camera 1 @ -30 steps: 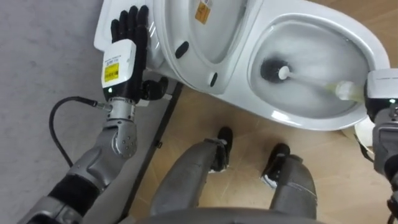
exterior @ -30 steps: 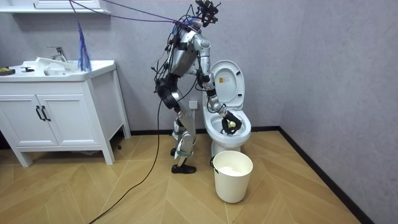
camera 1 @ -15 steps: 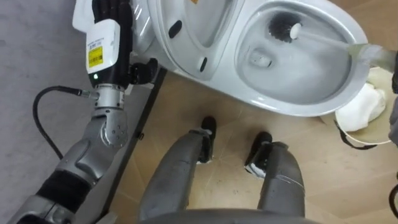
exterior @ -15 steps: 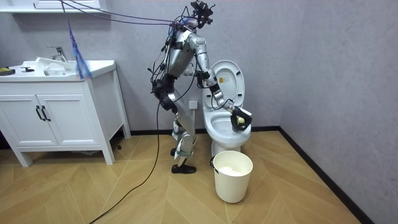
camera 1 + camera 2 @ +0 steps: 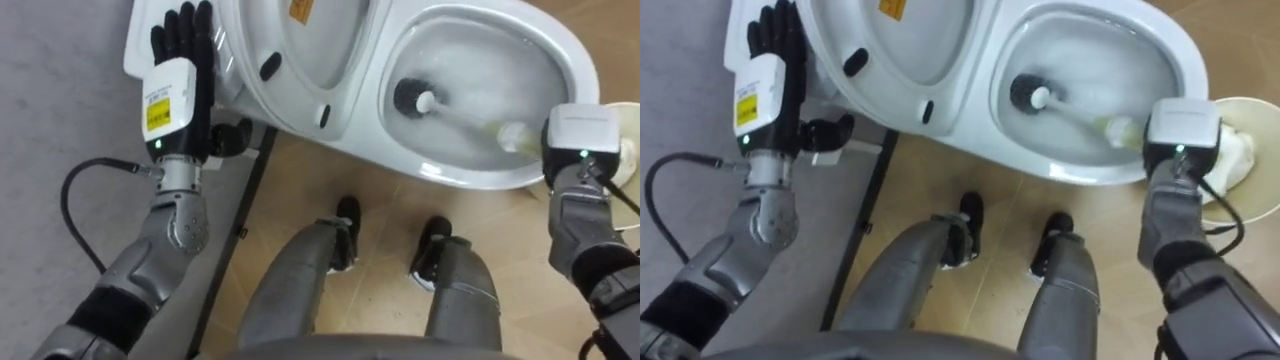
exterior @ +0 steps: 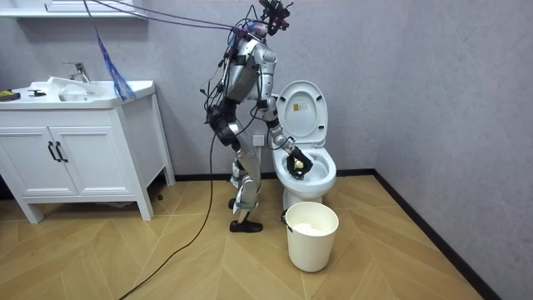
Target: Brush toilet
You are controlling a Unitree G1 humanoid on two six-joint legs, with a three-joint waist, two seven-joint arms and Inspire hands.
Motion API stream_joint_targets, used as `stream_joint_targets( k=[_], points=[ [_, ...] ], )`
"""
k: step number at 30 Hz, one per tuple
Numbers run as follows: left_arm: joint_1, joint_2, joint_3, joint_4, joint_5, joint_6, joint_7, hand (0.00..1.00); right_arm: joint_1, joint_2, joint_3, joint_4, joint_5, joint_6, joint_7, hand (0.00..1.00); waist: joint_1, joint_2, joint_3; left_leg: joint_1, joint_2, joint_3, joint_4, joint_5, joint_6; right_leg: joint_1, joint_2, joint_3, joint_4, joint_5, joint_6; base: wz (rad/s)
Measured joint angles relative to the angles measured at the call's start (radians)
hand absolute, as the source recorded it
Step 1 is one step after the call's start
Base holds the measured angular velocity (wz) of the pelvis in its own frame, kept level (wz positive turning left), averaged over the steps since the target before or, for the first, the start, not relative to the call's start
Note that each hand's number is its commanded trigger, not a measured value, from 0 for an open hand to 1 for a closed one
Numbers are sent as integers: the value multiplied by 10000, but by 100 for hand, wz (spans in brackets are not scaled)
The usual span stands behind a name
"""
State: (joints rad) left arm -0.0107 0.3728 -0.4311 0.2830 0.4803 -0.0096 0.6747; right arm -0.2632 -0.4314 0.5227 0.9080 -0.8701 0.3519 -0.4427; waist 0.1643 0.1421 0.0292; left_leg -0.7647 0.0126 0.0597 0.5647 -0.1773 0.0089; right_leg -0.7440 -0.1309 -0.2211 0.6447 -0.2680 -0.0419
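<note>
A: Where is the brush point(image 5: 408, 97) at this moment?
B: It is inside the bowl point(image 5: 560, 60) of the toilet point(image 6: 325, 177). The dark head sits deep in the bowl, on the side near the lid point(image 5: 310, 40). The white handle goes slanted up to the right hand point(image 5: 578, 132), which is over the rim far from the lid.
A: And the fingers of this hand?
B: They are curled round the yellowish end of the handle. The room view shows this best, because from above the back of the hand covers them.
A: What does the left hand point(image 5: 182, 60) do?
B: It lies flat against the tank point(image 5: 136, 60). Its fingers point(image 5: 185, 25) are straight and close together, and they hold nothing.
A: Is the lid up?
B: Yes, it stands raised, leaning toward the tank.
A: Where does the robot stand?
B: It stands on the wooden floor point(image 5: 390, 195), with the feet just beside the bowl and the body bent over it. A white bucket point(image 6: 312, 236) stands on the floor near the toilet, with something white inside.
</note>
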Motion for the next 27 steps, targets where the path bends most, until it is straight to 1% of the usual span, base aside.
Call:
stream_joint_targets(
  k=[2,5,6,7,8,9,10,11,12,13,14,15,16,17,18,19,21,22,24,26,27],
  points=[
    [52,14,-11,221,-169,-167,203,0,144,64,3,-172,16,0,174,100,-39,-6,3,44,51,15,63,0,0,89,60,10,-55,8,-15,-11],
    [30,54,-19,248,-446,-249,207,0,8,-12,31,-147,38,-4,353,100,-2,-20,7,58,107,62,121,0,0,102,106,83,-73,13,-43,-7],
    [-5,110,-46,262,-502,-263,202,0,-132,-96,81,-21,60,-37,393,100,72,-42,22,42,138,84,168,0,-1,100,101,58,-72,30,-81,-8],
    [-109,203,-92,341,-570,-300,201,0,-378,-245,204,292,130,-150,384,100,143,-96,60,28,147,82,197,0,0,85,92,58,-68,33,-94,-8],
    [-166,255,-159,341,-614,-307,186,0,-491,-319,311,395,286,-223,378,100,192,-100,63,26,146,82,200,0,-1,72,97,74,-55,33,-94,-6],
    [-221,419,-237,244,-740,-356,102,0,-801,-604,579,771,738,-466,248,100,292,-191,99,-17,143,123,236,-1,-1,-21,64,166,11,32,-93,-6],
    [-242,604,-287,79,-756,-371,-8,0,-1140,-804,800,1207,1316,-775,112,100,343,-321,106,-107,118,208,230,3,-2,-211,-60,162,164,3,-120,0],
    [-296,671,-347,53,-753,-393,-9,0,-1242,-932,822,1354,1562,-931,64,100,322,-340,110,-164,93,213,228,4,-3,-302,-100,161,245,-12,-116,14],
    [-404,788,-453,-83,-761,-398,-7,0,-1385,-1178,822,1588,2155,-1225,-35,100,324,-396,117,-299,-5,199,231,6,-5,-499,-248,121,483,-79,-103,27],
    [-417,889,-437,-275,-740,-400,-17,0,-1636,-1263,644,2013,2708,-1552,-146,100,289,-538,110,-451,-119,228,254,6,-5,-780,-385,181,769,-162,-91,26],
    [-421,924,-398,-351,-716,-401,-17,0,-1792,-1262,431,2189,2934,-1673,-190,100,283,-620,138,-509,-176,217,274,6,-4,-903,-438,245,909,-190,-79,14],
    [-428,911,-312,-458,-607,-380,-17,0,-2108,-1269,45,2475,3407,-1824,-331,100,248,-699,166,-644,-248,203,383,7,-1,-1076,-529,283,1109,-226,-73,10],
    [-452,910,-249,-556,-545,-327,-91,0,-2362,-1278,-277,2716,3603,-1863,-531,100,154,-742,187,-758,-279,223,556,7,-1,-1164,-600,285,1269,-278,-59,12],
    [-457,910,-198,-619,-544,-312,-151,0,-2403,-1303,-391,2779,3600,-1882,-599,100,111,-781,186,-805,-276,229,629,7,-1,-1191,-610,290,1319,-300,-48,11],
    [-465,900,-97,-736,-532,-259,-238,0,-2418,-1371,-482,2861,3594,-1917,-703,100,44,-882,192,-866,-269,245,716,6,1,-1221,-616,293,1369,-331,-40,0],
    [-468,878,10,-797,-525,-213,-269,0,-2419,-1386,-525,2870,3595,-1986,-713,100,27,-964,186,-883,-249,249,759,6,1,-1223,-587,301,1365,-330,-40,0],
    [-485,820,154,-833,-514,-175,-334,0,-2419,-1388,-589,2871,3596,-1990,-715,100,-42,-1019,144,-872,-242,249,766,7,7,-1222,-580,307,1366,-317,-42,-5],
    [-521,784,185,-838,-514,-143,-375,0,-2417,-1385,-642,2872,3595,-1992,-716,100,-91,-1049,144,-850,-251,249,763,20,29,-1208,-590,309,1376,-293,-37,0],
    [-544,723,210,-825,-445,-61,-492,0,-2391,-1352,-647,2843,3542,-2001,-714,100,-147,-1041,140,-805,-265,252,763,40,62,-1155,-608,305,1377,-272,-13,0],
    [-548,710,254,-743,-206,25,-587,0,-2275,-1218,-650,2646,3533,-1965,-704,100,-166,-1021,132,-763,-272,234,764,42,65,-1106,-616,278,1371,-262,-7,0],
    [-550,646,244,-640,-49,49,-601,0,-2174,-1065,-648,2529,3483,-1966,-687,100,-156,-951,130,-741,-261,202,770,42,66,-1050,-581,253,1339,-256,0,3]
  ],
)
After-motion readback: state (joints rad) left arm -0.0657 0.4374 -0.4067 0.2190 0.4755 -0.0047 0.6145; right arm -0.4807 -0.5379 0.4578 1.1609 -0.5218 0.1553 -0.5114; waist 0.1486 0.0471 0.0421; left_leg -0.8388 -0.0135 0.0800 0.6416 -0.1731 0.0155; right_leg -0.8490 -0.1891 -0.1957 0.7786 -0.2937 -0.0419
